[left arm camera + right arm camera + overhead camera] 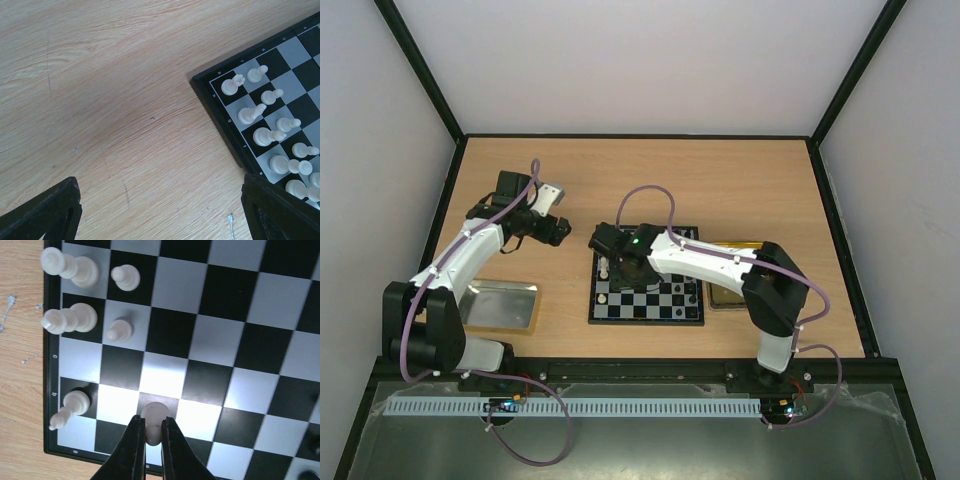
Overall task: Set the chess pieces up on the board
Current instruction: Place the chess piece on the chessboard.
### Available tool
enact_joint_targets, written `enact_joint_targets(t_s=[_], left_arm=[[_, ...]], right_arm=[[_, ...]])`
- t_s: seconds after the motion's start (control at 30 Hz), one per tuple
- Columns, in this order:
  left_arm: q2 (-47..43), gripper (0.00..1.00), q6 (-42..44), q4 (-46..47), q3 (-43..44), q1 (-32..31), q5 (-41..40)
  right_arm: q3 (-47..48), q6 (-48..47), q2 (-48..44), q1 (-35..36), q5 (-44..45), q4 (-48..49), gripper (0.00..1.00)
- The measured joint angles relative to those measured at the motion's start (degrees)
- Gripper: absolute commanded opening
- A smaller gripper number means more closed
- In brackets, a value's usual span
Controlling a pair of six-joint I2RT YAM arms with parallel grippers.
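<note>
The chess pieces [70, 320] we can see are white and black. The white ones stand along one edge of the board [240, 340] in two uneven lines, with some squares among them bare. The board lies flat near the middle of the wooden table [720, 180].

The right gripper [152, 434] reaches in over the board's left part. Its fingers are pinched tight on the top of one white piece [154, 414], whose wider base shows just beyond the fingertips. That piece is over a dark square close to the board's rim. We cannot tell whether its base touches the square.

The left gripper [160, 185] hangs over the table just beside a corner of the board, apart from it. Its two fingers [45, 215] are spread wide, with only wood grain showing between them.

In the overhead view we see a shiny metal tray [500, 305] at the table's near left, well apart from the board. A gold tray [726, 298] lies just beside the board's right edge, mostly hidden under the right arm [720, 262].
</note>
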Motion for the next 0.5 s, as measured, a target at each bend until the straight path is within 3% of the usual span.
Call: enact_joint_targets(t_s=[0.5], left_arm=[[0.0, 0.88, 0.0, 0.4, 0.0, 0.0, -0.5]], right_arm=[[5.9, -0.4, 6.7, 0.8, -2.4, 2.4, 0.05]])
